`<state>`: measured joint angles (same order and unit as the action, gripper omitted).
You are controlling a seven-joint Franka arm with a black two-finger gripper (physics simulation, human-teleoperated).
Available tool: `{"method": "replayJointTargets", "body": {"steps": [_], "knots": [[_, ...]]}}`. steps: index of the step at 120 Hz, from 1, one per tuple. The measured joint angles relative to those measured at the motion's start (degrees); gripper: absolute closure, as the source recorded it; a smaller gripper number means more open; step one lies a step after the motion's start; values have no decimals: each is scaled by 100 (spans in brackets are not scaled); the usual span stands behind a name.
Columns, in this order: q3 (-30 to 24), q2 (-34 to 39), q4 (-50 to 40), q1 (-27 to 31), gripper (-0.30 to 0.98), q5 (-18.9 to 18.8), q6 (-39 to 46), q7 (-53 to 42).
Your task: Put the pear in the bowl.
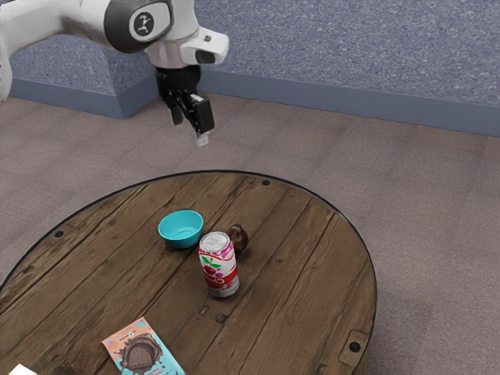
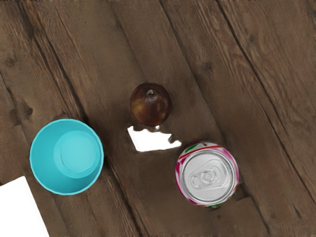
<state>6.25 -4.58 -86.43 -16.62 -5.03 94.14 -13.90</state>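
Chocolate-printed packaging point(image 1: 144, 349) is lying nearest the camera, well in front of the drink can point(image 1: 219, 269). Behind it the can itself is standing upright on the round wooden table point(image 1: 297, 273). Just beyond the can the dark brown pear point(image 1: 240, 237) is resting, partly hidden in the exterior view; the wrist view is showing a gap between the two and the stem pointing up. Beyond the can, toward the exterior view's left, the turquoise bowl point(image 1: 180, 234) is sitting upright and empty. Farther off than the can, the gripper point(image 1: 189, 130) is hanging high, its fingers standing apart with nothing between them.

The pear is probably promising modest weight, firm flesh and smooth, slightly slippery skin, with a hard squeeze risking a bruise. Its widest part is offering the surest hold, taken centrally from above; the can is standing near enough to be calling for care during the descent.
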Motion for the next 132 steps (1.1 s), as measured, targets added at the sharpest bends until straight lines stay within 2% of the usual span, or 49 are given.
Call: {"method": "replayJointTargets", "body": {"steps": [18,26,32,47,60,89,132], "knots": [[0,-341,-67,157,0,8,38,-277],[3,-490,-97,169,0,148,74,-375],[6,-627,-151,160,0,316,100,-439],[19,-725,-614,206,0,1053,318,-411],[42,-750,-1074,248,0,1368,761,-230],[54,-1358,-1195,499,3,1562,1719,121],[50,-2105,-1132,554,14,1795,2567,426]]}}
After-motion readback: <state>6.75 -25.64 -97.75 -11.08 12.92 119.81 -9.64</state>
